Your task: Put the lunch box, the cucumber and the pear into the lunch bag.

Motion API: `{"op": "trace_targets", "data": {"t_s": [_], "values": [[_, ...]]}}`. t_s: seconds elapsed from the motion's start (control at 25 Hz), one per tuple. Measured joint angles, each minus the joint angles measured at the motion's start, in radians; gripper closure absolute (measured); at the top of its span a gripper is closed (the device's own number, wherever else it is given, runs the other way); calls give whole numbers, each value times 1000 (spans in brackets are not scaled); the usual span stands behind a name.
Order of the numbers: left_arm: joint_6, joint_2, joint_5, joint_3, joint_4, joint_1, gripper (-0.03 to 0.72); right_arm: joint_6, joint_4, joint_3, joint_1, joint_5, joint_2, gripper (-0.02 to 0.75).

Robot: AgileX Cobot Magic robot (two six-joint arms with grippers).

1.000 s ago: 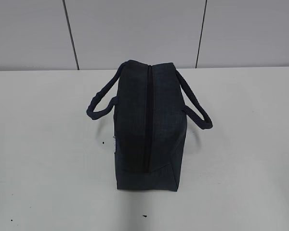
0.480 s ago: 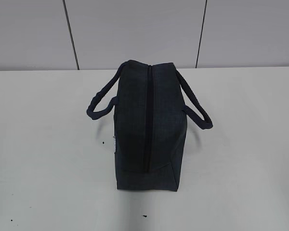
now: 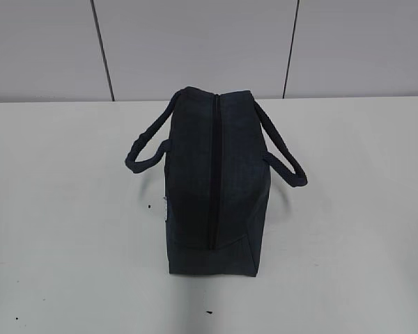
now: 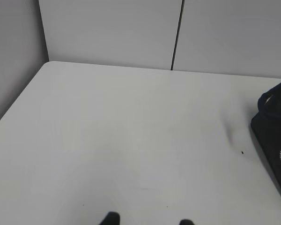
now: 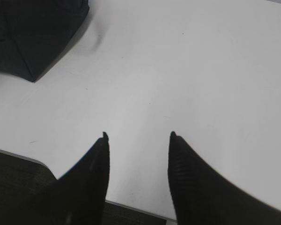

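The dark navy lunch bag [image 3: 216, 182] stands in the middle of the white table with its top zipper shut and a loop handle hanging on each side. Its side shows at the right edge of the left wrist view [image 4: 277, 145] and its corner at the top left of the right wrist view [image 5: 33, 33]. My left gripper [image 4: 149, 220] is open and empty, only its fingertips showing over bare table left of the bag. My right gripper [image 5: 138, 137] is open and empty near the table's front edge, right of the bag. The lunch box, cucumber and pear are out of view.
The white table [image 3: 348, 243] runs back to a grey panelled wall [image 3: 195, 49]. The table's front edge [image 5: 131, 206] lies just under my right gripper. A side wall [image 4: 14, 56] borders the table's left end.
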Motion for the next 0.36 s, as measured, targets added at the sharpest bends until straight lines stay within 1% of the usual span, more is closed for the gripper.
{"op": "trace_targets", "data": {"t_s": [0.36], "values": [[0,0,0,0,0,0,442,0,0,0,0,0,0,406]]}}
